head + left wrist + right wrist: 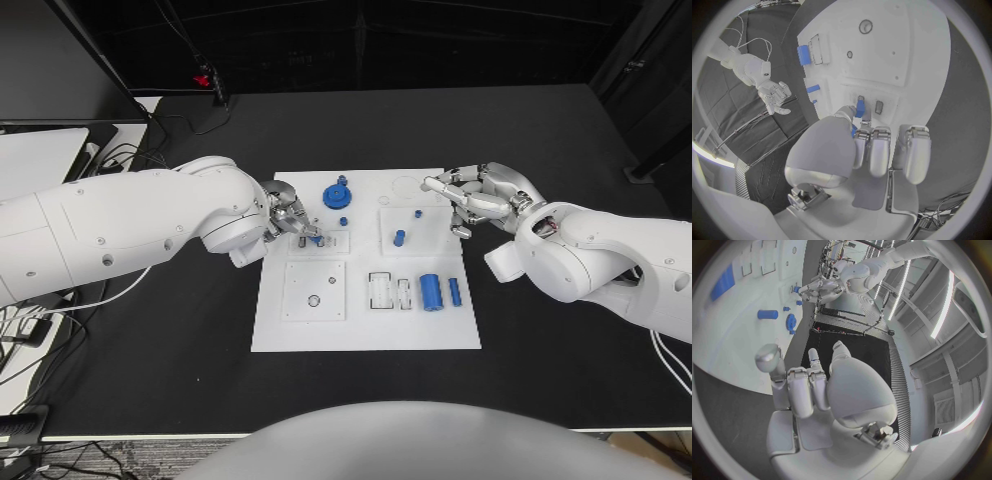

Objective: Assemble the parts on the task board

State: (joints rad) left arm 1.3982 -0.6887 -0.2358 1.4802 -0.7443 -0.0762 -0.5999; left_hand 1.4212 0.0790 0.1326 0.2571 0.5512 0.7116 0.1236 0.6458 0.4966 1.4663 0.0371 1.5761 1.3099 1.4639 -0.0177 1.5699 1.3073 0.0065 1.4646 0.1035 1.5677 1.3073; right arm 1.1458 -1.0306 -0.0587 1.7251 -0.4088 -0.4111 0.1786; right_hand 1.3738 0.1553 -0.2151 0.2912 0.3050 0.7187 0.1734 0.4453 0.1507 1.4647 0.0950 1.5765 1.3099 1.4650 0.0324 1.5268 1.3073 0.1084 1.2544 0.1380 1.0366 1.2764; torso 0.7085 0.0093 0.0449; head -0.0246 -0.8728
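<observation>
Task board (pixel 365 335): white plate, flat in the middle of the black tabletop (pixel 144 390), between the two arms. Blue parts on it as follows. A round gear-like part (pixel 336 195) sits near the far edge, left of centre. Two small blue pegs (pixel 400 237) stand in the raised square block on the far right section. A thick blue cylinder (pixel 431 292) and a thinner blue bar (pixel 454 291) lie side by side in the near right section, next to empty rectangular slots.

Left hand (pixel 291 222): over the left-centre of the board, fingers curled down onto a small raised block. A small blue piece (pixel 859 107) is pinched at the fingertips; the left wrist view shows it upright against a slot in that block, beside a second, grey-looking insert. Whether it is fully seated cannot be told.

Right hand (pixel 480 195): at the far right edge of the board, raised off it, fingers loosely curled and apart. Nothing visible in it in the head view or the right wrist view.
</observation>
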